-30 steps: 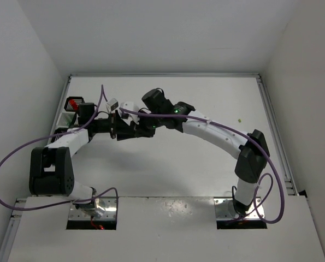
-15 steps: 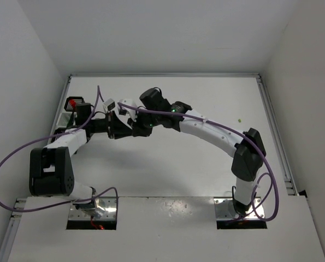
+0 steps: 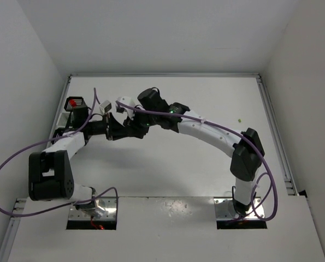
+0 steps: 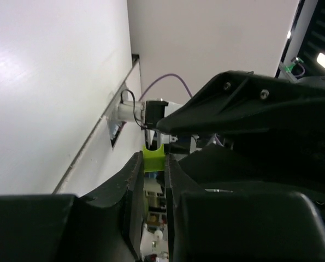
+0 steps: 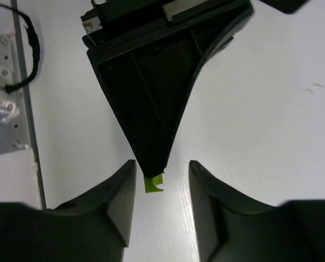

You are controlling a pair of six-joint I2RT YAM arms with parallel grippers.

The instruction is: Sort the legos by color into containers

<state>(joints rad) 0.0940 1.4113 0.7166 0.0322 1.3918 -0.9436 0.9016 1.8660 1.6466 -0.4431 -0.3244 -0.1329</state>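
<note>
Far left edge of the desk [image 3: 206, 98]: a black slatted bin [image 3: 77, 100] with red legos [image 3: 71, 102] inside. Left pincer [image 4: 152, 169]: closed down on a yellow-green lego [image 4: 153, 157], which is pinched at the fingertips. Right pincer [image 5: 162, 169]: parted and holding nothing. Its fingers [image 5: 126, 180] stand either side of the same brick with a gap on each side. The two pincers meet tip to tip left of the desk's centre, near the bin.

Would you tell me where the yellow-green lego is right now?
In the right wrist view, the yellow-green lego is pinched by the left end effector, between the open jaws of the right end effector.
</note>
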